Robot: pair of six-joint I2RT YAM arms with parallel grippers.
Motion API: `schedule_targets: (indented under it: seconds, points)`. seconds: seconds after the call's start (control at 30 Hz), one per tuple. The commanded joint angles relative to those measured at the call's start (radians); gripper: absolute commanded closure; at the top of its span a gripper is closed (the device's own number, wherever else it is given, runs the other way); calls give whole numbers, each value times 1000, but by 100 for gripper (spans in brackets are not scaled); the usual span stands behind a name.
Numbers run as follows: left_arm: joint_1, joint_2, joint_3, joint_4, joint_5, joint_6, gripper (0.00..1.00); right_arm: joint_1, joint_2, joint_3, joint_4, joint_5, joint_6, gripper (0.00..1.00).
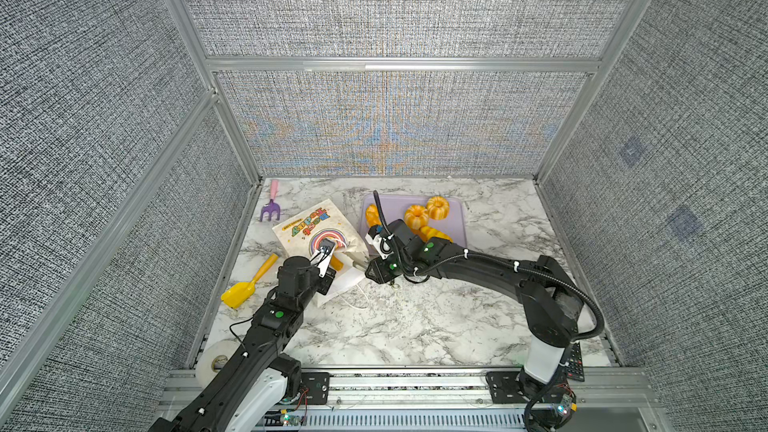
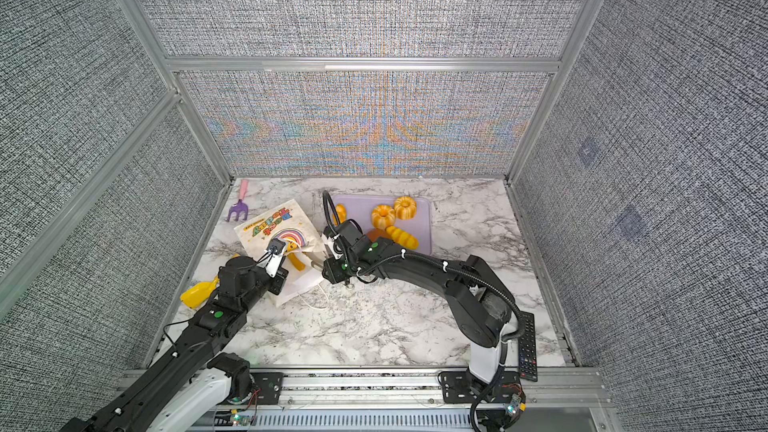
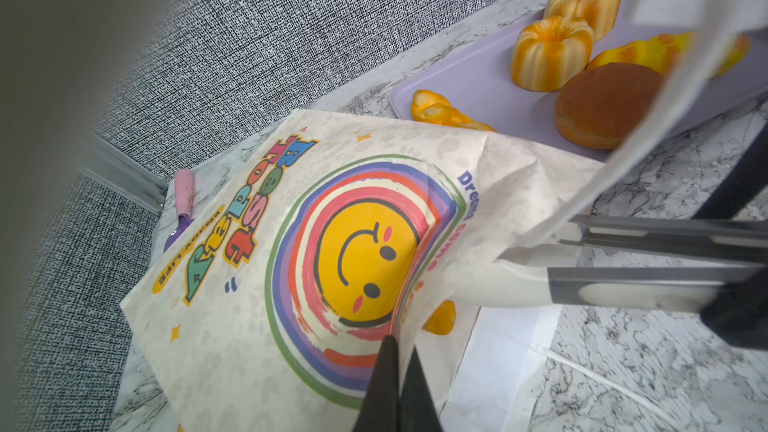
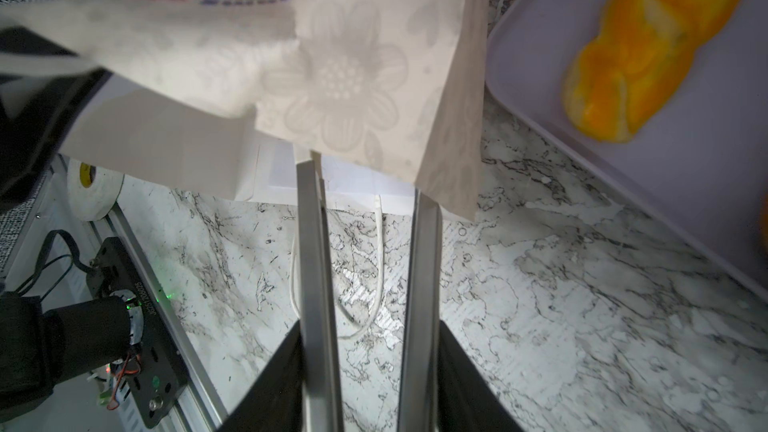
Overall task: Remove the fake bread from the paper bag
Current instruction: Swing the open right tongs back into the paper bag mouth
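Bread in view: 6 pieces.

Tray [image 1: 457, 218]: 1, lilac, holds 5 pieces.
- 2 ring buns, one ring bun [image 1: 416, 216] side by side with a second ring bun [image 1: 438, 207].
- 1 braided stick [image 1: 372, 214] at the tray's left edge.
- 1 loaf [image 1: 434, 233], yellow-orange and twisted, near the tray's front.
- 1 brown bun [image 3: 606, 105] just beside the loaf. The right arm mostly hides it in both top views.

Bag [image 1: 316, 226]: 1. It lies on the marble table [image 1: 415, 326], just left of the tray. The printed face is up and the mouth points toward the robot. 1 orange piece [image 1: 336, 263] sits inside the mouth. Only its end shows, so I can't tell which kind it is, and whether more is deeper in the bag is hidden. 1 cord handle [image 4: 378, 243] trails on the table in front of the mouth.

Left gripper [image 3: 395, 351]: fingers pressed together, pinching the bag's upper lip by the smiley print and holding that side up off the lower side.

Right gripper [image 4: 368, 182]: jaws spread, with marble showing between them. The tips are at the mouth's right corner, and I see no clamp on anything.

Other items, 1 each:
- Yellow shovel [image 1: 245, 284], left of the bag.
- Purple rake [image 1: 270, 205] at the back left.
- Tape roll [image 1: 216, 361] at the front left edge.
- Remote [image 2: 527, 344] by the right arm's base.
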Motion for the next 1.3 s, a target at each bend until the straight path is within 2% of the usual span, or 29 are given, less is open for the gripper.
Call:
schedule_targets:
  seconds: [0.0,0.47,0.6,0.67,0.83,1.07,1.27]
  points:
    - [1,1,2,9,5,-6,100,-7,8,7,84,-73,-1,54]
    - [2,9,7,15,9,-12,100,-26,137,100,68,-138,-6,54]
    - [0,14,17,14,10,-28,100,-19,123,110,40,-145,-8,74]
    - [0,15,25,10,11,-37,100,-8,98,110,8,-131,-15,87]
    - [0,30,56,-30,-18,-45,100,32,14,59,-79,-85,-23,99]
    - [0,31,66,-47,-51,-69,100,83,-115,-67,-210,-8,39,100]
    - [1,29,56,-33,-78,-89,100,120,-293,-205,-255,22,115,100]
